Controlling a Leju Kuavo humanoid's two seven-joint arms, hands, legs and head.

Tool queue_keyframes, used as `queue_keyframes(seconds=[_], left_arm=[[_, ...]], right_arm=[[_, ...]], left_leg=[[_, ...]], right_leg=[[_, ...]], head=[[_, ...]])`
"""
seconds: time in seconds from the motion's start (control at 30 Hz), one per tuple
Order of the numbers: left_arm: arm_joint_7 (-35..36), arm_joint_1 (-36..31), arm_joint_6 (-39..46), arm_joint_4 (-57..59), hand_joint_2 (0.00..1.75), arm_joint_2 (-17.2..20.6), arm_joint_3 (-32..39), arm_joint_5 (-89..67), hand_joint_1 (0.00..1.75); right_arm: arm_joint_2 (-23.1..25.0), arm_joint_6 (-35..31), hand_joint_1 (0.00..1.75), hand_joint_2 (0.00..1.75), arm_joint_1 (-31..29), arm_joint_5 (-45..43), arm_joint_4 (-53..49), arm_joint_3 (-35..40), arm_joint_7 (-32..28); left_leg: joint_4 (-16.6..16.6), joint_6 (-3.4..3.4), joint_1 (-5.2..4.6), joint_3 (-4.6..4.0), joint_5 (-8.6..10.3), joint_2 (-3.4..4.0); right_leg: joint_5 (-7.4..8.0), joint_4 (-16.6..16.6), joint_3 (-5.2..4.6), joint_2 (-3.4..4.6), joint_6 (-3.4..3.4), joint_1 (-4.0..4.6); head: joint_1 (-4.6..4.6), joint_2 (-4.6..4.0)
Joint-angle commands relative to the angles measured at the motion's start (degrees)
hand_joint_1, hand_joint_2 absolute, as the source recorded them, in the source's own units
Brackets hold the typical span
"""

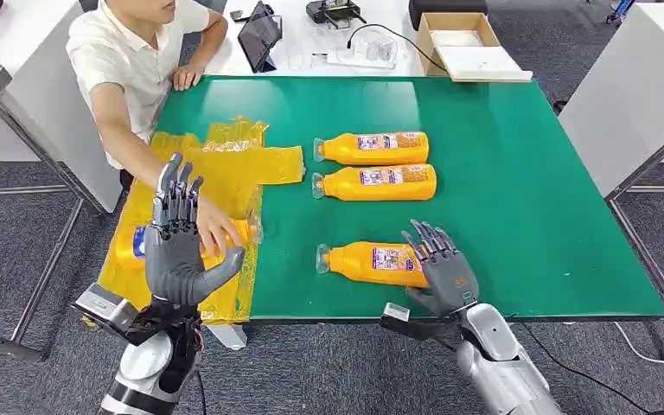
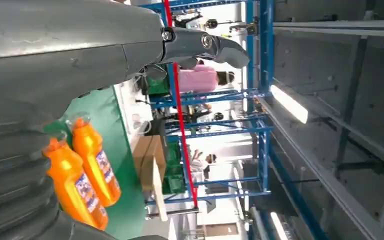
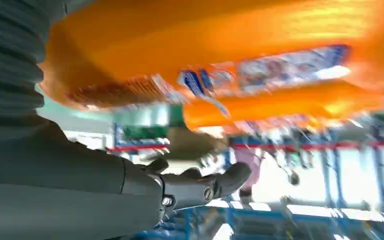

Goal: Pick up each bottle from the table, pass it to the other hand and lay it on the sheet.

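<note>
Right hand (image 1: 443, 270) open, fingers laid over nearest bottle (image 1: 370, 262) on tabletop (image 1: 519, 173), apparently readying pickup; left hand (image 1: 177, 246) raised open, empty, likely awaiting transfer above sheet (image 1: 225, 164).

We see grey carpet (image 1: 17, 251) underfoot, a white desk (image 1: 311, 39) at twelve o'clock carrying a cardboard box (image 1: 462, 39) and a tablet (image 1: 258, 36), blue metal racks (image 2: 260, 125) and strip lights (image 2: 289, 102) overhead.

2 silver arms (image 1: 497, 363) end in dark grey hands: left hand (image 1: 175, 251), right hand (image 1: 443, 270), with ribbed grey covers and screws at the thumbs.
</note>
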Motion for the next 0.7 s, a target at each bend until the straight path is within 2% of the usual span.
queue_keyframes(seconds=[0.03,0.1,0.27,0.43,0.5,0.57,0.6,0.63,0.67,0.7], left_arm=[[1.98,0.10,0.03,0.56,1.75,1.72,-1.10,-1.32,0.00],[3.41,0.18,-1.43,0.64,1.75,1.73,-1.12,-0.99,0.00],[4.93,-0.01,-3.76,1.40,1.75,1.12,-0.24,0.29,0.00],[5.59,-0.78,-5.70,2.54,1.75,1.10,-0.22,0.59,0.00],[5.74,-1.48,-6.89,3.44,1.75,1.38,-0.65,0.90,0.00],[5.71,-1.85,-7.22,4.00,1.75,1.38,-0.69,1.13,0.00],[5.68,-2.21,-7.52,4.45,1.75,1.44,-0.77,1.19,0.00],[5.68,-2.21,-7.52,4.45,1.75,1.44,-0.77,1.19,0.00],[5.63,-2.41,-7.68,4.56,1.75,1.58,-0.87,1.18,0.00],[5.58,-2.59,-7.87,4.72,1.75,1.65,-0.99,1.22,0.00]], right_arm=[[1.17,8.80,0.00,1.75,-5.44,-0.35,9.82,0.82,9.13],[1.86,14.04,0.00,1.75,-6.35,-0.16,10.92,0.74,13.35],[1.84,18.40,0.00,1.75,-7.30,1.09,10.95,2.43,16.20],[1.72,22.32,0.00,1.75,-8.51,-1.69,11.73,2.04,14.65],[1.63,26.83,0.00,1.75,-9.67,-5.69,14.26,1.16,11.04],[1.01,27.27,0.03,1.75,-10.07,-5.92,15.43,1.56,10.69],[0.54,27.12,0.68,1.75,-10.70,-5.22,16.59,3.19,10.04],[0.54,27.12,0.68,1.75,-10.70,-5.22,16.59,3.19,10.04],[0.62,28.90,1.48,1.75,-10.93,-7.11,17.44,2.63,8.72],[0.28,29.13,1.71,1.75,-11.13,-7.16,17.78,3.00,8.70]], left_leg=[[-0.04,-0.12,0.06,0.23,-0.07,0.18],[-0.04,-0.13,0.06,0.26,-0.09,0.26],[-0.05,-0.08,0.05,0.28,-0.02,0.11],[-0.02,-0.12,0.07,0.46,-0.01,0.17],[-0.04,-0.14,0.07,0.50,0.02,0.14],[-0.04,-0.06,0.02,0.52,0.01,0.09],[-0.07,-0.12,0.06,0.56,0.04,0.09],[-0.05,-0.08,0.04,0.58,0.02,0.08],[-0.05,-0.08,0.05,0.63,0.02,0.16],[-0.10,-0.13,0.07,0.69,0.04,0.23]], right_leg=[[-0.03,-0.05,0.20,0.08,-0.14,0.07],[-0.03,-0.04,0.20,0.15,-0.15,0.07],[0.00,-0.08,0.24,0.02,-0.09,0.06],[0.02,-0.08,0.41,0.05,-0.13,0.09],[0.04,-0.13,0.47,-0.01,-0.16,0.09],[0.02,-0.09,0.45,-0.01,-0.09,0.03],[0.05,-0.13,0.50,-0.06,-0.16,0.08],[0.04,-0.11,0.51,-0.06,-0.11,0.06],[0.05,-0.12,0.53,-0.05,-0.11,0.07],[0.07,-0.16,0.58,-0.05,-0.16,0.10]], head=[[0.00,0.02],[0.00,0.00],[-0.02,0.02],[0.00,0.02],[0.02,0.02],[0.00,0.00],[0.00,0.00],[0.00,0.00],[0.00,0.02],[0.00,0.02]])
